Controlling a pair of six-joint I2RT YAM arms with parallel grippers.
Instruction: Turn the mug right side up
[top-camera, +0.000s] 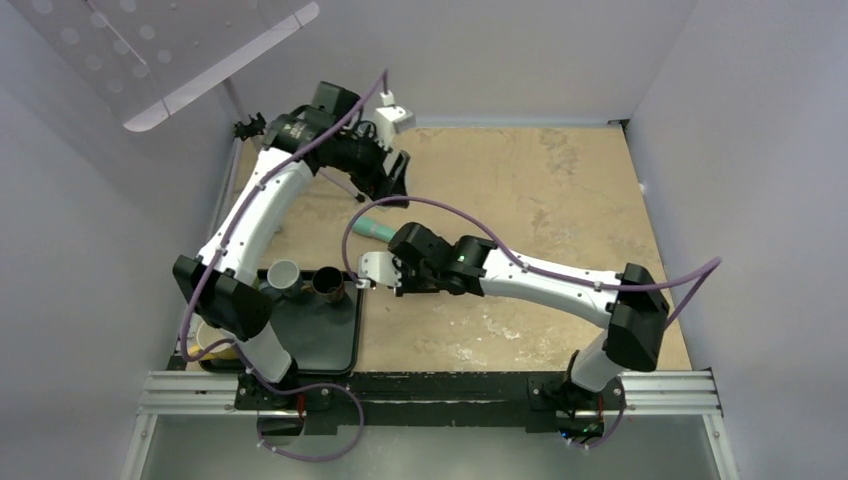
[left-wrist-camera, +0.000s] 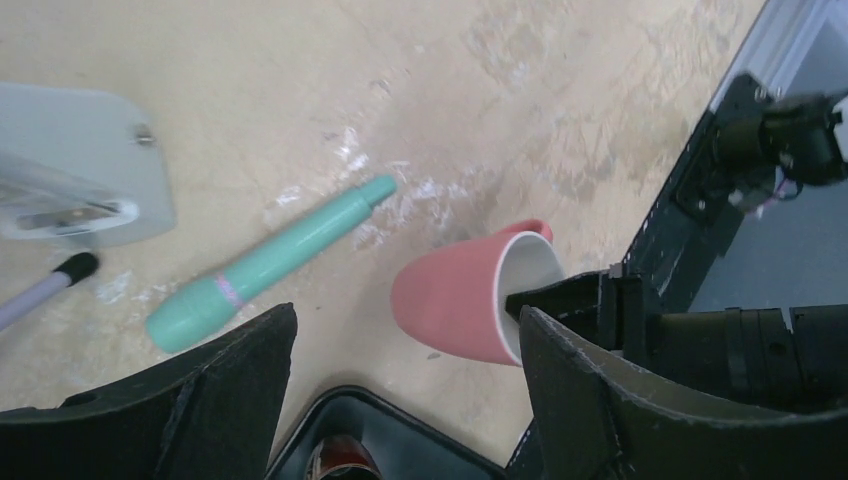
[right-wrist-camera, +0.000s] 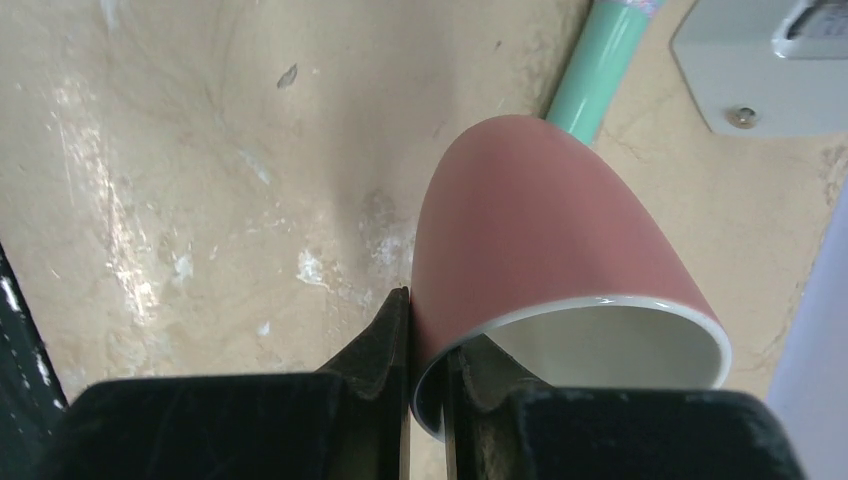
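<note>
The pink mug (right-wrist-camera: 540, 220) with a white inside is held up off the table, tilted on its side, mouth toward my right gripper (right-wrist-camera: 428, 330). That gripper is shut on the mug's wall at the rim, one finger inside and one outside. In the left wrist view the mug (left-wrist-camera: 465, 295) shows with its handle on the far side and the right finger in its mouth. My left gripper (left-wrist-camera: 405, 345) stands open above the table, apart from the mug. In the top view the right gripper (top-camera: 365, 272) hides the mug, and the left gripper (top-camera: 388, 185) hangs farther back.
A teal pen (left-wrist-camera: 270, 260) lies on the table just beyond the mug. A black tray (top-camera: 325, 340) at the near left holds a grey cup (top-camera: 283, 275) and a brown cup (top-camera: 328, 283). A grey-white block (top-camera: 395, 118) sits at the back.
</note>
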